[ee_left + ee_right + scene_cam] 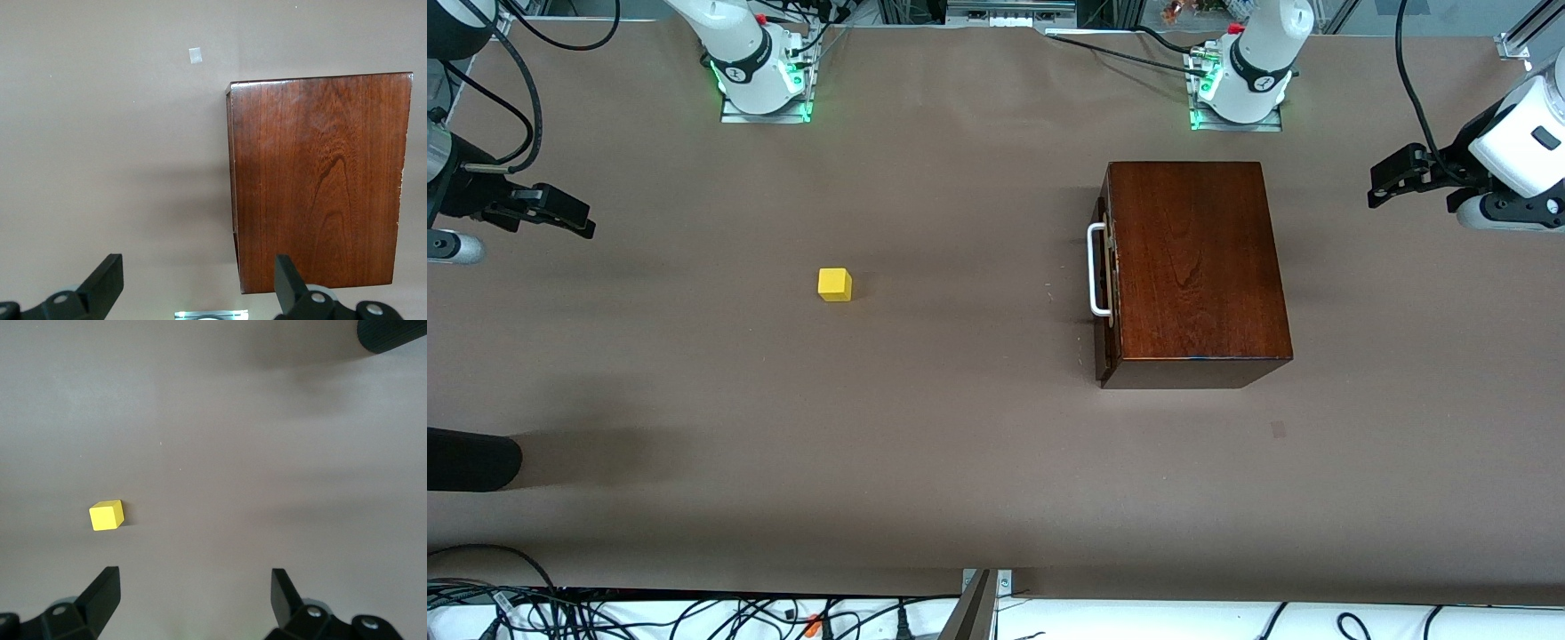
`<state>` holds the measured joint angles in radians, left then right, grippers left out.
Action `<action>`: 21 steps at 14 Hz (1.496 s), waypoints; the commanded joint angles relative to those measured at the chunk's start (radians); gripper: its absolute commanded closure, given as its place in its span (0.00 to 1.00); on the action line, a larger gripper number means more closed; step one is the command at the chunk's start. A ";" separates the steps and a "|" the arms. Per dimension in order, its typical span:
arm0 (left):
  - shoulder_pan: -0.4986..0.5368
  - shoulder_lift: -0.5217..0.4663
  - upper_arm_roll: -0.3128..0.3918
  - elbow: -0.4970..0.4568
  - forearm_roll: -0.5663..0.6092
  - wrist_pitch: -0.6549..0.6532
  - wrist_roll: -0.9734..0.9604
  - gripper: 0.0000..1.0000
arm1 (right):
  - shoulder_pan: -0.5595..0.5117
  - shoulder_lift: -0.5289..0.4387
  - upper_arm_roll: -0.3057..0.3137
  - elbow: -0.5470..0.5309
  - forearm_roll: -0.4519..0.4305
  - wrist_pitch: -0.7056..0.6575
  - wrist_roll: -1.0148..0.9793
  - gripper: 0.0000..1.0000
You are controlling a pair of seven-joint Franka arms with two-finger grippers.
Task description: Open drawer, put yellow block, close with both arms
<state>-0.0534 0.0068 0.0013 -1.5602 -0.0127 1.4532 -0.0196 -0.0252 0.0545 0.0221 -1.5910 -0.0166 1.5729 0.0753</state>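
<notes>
One view alone shows the white handle (drawer shut)

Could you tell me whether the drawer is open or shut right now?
Shut: the drawer front sits flush with the dark wooden box, and no pale tray shows.

Brown table cover, tangled black cables along its near edge

The left gripper hangs over bare table, its two black fingers spread wide with nothing between them. Beside it stands the dark wooden box, glossy grained top showing. A small pale square, perhaps tape, lies on the table near the box.
</notes>
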 commanded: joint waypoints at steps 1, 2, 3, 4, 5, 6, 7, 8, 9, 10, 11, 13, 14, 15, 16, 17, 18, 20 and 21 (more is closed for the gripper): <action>0.006 -0.022 -0.004 -0.021 0.014 0.006 0.018 0.00 | -0.016 -0.001 0.016 0.013 -0.002 -0.001 0.004 0.00; 0.006 -0.021 -0.003 -0.017 0.014 0.001 0.018 0.00 | -0.016 -0.001 0.016 0.013 -0.002 -0.002 0.004 0.00; 0.006 -0.022 -0.003 -0.018 0.014 0.000 0.018 0.00 | -0.016 -0.001 0.016 0.013 -0.002 -0.002 0.004 0.00; 0.006 -0.022 -0.004 -0.017 0.014 -0.005 0.018 0.00 | -0.016 -0.001 0.016 0.013 -0.002 -0.002 0.004 0.00; 0.006 -0.021 -0.004 -0.014 0.014 -0.005 0.017 0.00 | -0.016 -0.001 0.016 0.013 -0.002 -0.002 0.004 0.00; 0.006 -0.019 -0.004 -0.014 0.014 -0.007 0.017 0.00 | -0.016 -0.001 0.016 0.013 -0.002 -0.002 0.004 0.00; 0.006 -0.021 -0.004 -0.014 0.014 -0.010 0.015 0.00 | -0.016 -0.001 0.016 0.013 -0.002 -0.002 0.004 0.00; 0.006 -0.021 -0.004 -0.014 0.014 -0.019 0.015 0.00 | -0.016 -0.001 0.016 0.013 -0.002 -0.001 0.004 0.00; 0.004 -0.019 -0.004 -0.014 0.014 -0.020 0.015 0.00 | -0.016 -0.001 0.016 0.013 -0.002 -0.002 0.004 0.00; 0.006 -0.019 -0.006 -0.014 0.014 -0.020 0.015 0.00 | -0.016 -0.001 0.016 0.014 -0.002 -0.001 0.004 0.00; 0.006 -0.019 -0.006 -0.014 0.008 -0.023 0.012 0.00 | -0.016 -0.001 0.016 0.013 -0.002 -0.001 0.004 0.00; -0.002 -0.019 -0.009 -0.014 0.000 -0.060 0.006 0.00 | -0.016 -0.001 0.016 0.013 -0.003 -0.001 0.004 0.00; -0.009 -0.019 -0.015 -0.014 0.000 -0.098 0.010 0.00 | -0.016 -0.001 0.016 0.013 -0.003 -0.001 0.004 0.00; -0.011 -0.011 -0.044 -0.015 -0.001 -0.135 0.013 0.00 | -0.016 -0.001 0.016 0.013 -0.002 -0.001 0.004 0.00; -0.011 0.007 -0.094 -0.014 -0.003 -0.145 0.004 0.00 | -0.016 -0.001 0.016 0.013 -0.002 -0.001 0.004 0.00; -0.011 0.022 -0.136 -0.014 -0.003 -0.137 -0.002 0.00 | -0.016 -0.001 0.016 0.013 -0.002 -0.002 0.004 0.00; -0.011 0.059 -0.174 -0.003 -0.003 -0.129 -0.005 0.00 | -0.016 -0.001 0.016 0.013 -0.002 -0.001 0.004 0.00; -0.013 0.117 -0.231 0.009 -0.012 -0.116 -0.040 0.00 | -0.016 -0.001 0.016 0.013 -0.003 -0.001 0.004 0.00; -0.013 0.136 -0.256 0.008 -0.038 -0.078 -0.099 0.00 | -0.016 -0.001 0.016 0.013 -0.002 -0.001 0.004 0.00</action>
<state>-0.0691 0.0878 -0.2215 -1.5727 -0.0158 1.3427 -0.0612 -0.0255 0.0546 0.0229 -1.5910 -0.0166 1.5753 0.0753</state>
